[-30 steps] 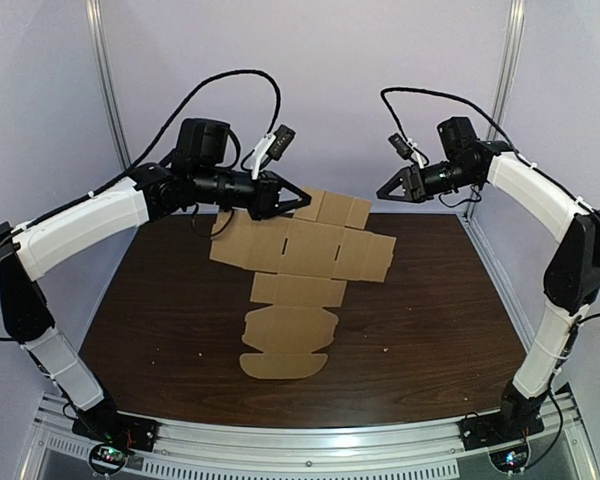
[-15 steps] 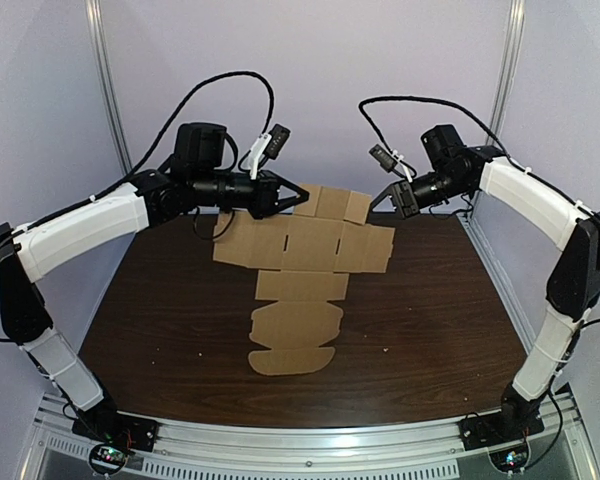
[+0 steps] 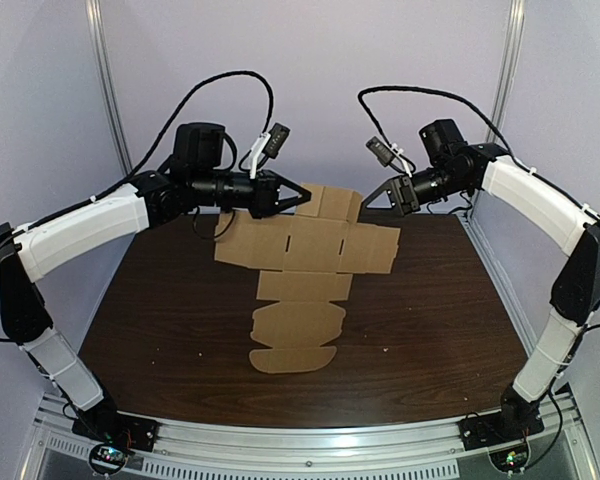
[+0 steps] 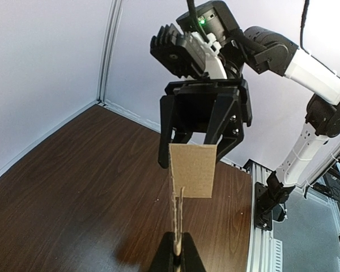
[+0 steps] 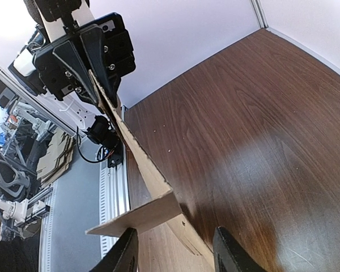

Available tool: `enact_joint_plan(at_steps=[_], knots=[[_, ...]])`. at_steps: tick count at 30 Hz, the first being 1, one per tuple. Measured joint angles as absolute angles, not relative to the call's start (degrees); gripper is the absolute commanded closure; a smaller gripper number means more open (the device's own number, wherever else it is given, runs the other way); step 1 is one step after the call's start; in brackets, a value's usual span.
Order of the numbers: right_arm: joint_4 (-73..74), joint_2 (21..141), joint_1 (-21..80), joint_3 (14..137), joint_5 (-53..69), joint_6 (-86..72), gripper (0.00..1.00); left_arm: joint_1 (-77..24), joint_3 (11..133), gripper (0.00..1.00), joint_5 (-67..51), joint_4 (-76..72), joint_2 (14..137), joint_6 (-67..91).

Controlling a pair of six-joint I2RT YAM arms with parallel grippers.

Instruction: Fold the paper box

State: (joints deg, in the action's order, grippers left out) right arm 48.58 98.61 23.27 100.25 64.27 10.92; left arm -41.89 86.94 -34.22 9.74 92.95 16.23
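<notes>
The flat brown cardboard box blank (image 3: pixel 305 245) hangs above the dark table, its lower flaps (image 3: pixel 292 358) reaching toward the near side. My left gripper (image 3: pixel 300 197) is shut on the blank's upper edge; in the left wrist view that gripper (image 4: pixel 178 258) pinches the sheet edge-on, with a flap (image 4: pixel 192 170) turned sideways beyond. My right gripper (image 3: pixel 370 199) is open at the blank's upper right flap. In the right wrist view the cardboard (image 5: pixel 153 175) runs between the spread fingers of the right gripper (image 5: pixel 175 252) without being clamped.
The dark wood table (image 3: pixel 150 320) lies under the blank. Aluminium rails (image 3: pixel 310 440) run along the near edge, and upright frame posts (image 3: pixel 100 80) stand at the back corners. Cables loop above both wrists.
My right gripper has moved left and down from open air until its open fingers straddle the blank's upper right flap. The left gripper keeps its hold; the blank shifted slightly right.
</notes>
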Motion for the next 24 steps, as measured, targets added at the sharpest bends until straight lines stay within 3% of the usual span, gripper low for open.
enact_joint_plan(at_steps=[13, 18, 24], knots=[[47.88, 100.51, 25.47, 101.25, 68.62, 9.26, 0.57, -41.19, 85.65, 1.0, -41.19, 7.05, 93.23, 18.41], [47.64, 100.62, 25.67, 102.08, 70.15, 8.97, 0.68, -40.84, 85.56, 1.0, -43.55, 4.6, 93.67, 20.58], [47.05, 100.62, 25.67, 102.13, 72.42, 8.97, 0.97, -39.88, 84.73, 1.0, -45.21, 1.56, 94.26, 23.03]])
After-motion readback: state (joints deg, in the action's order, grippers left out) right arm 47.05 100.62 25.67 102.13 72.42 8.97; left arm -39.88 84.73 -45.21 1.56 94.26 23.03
